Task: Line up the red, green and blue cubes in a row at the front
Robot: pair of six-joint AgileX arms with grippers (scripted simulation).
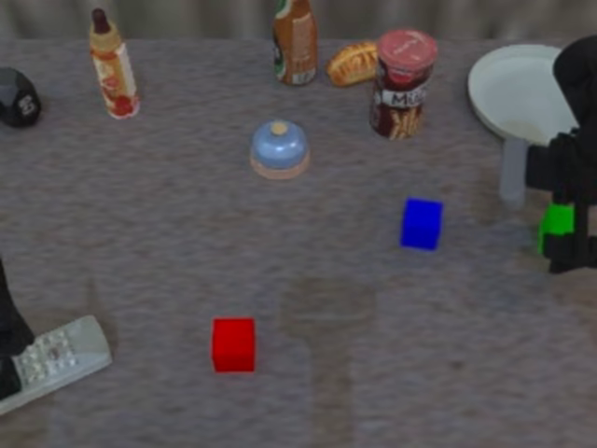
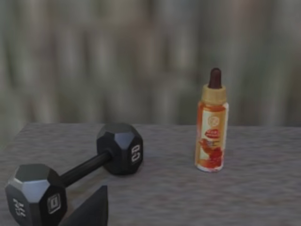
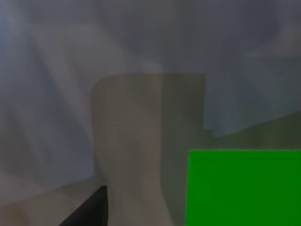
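Right gripper point(image 1: 560, 233) reaches for the green cube point(image 1: 558, 221) at the table's right edge, below the white plate point(image 1: 516, 89)

The jaws stand open at the green cube, which fills the lower corner of the right wrist view point(image 3: 244, 188). The red cube point(image 1: 233, 344) sits alone toward the front, left of centre, and the blue cube point(image 1: 422, 224) lies farther back and to the right, well apart from it, below the bell point(image 1: 279, 149). The step in hand looks like reaching for green to grasp it; the next move calls for closing on it, then a sweep left and forward, setting it down level with red. The left arm point(image 1: 11, 336) is parked at the left edge beside the remote point(image 1: 54, 360), its fingers unreadable
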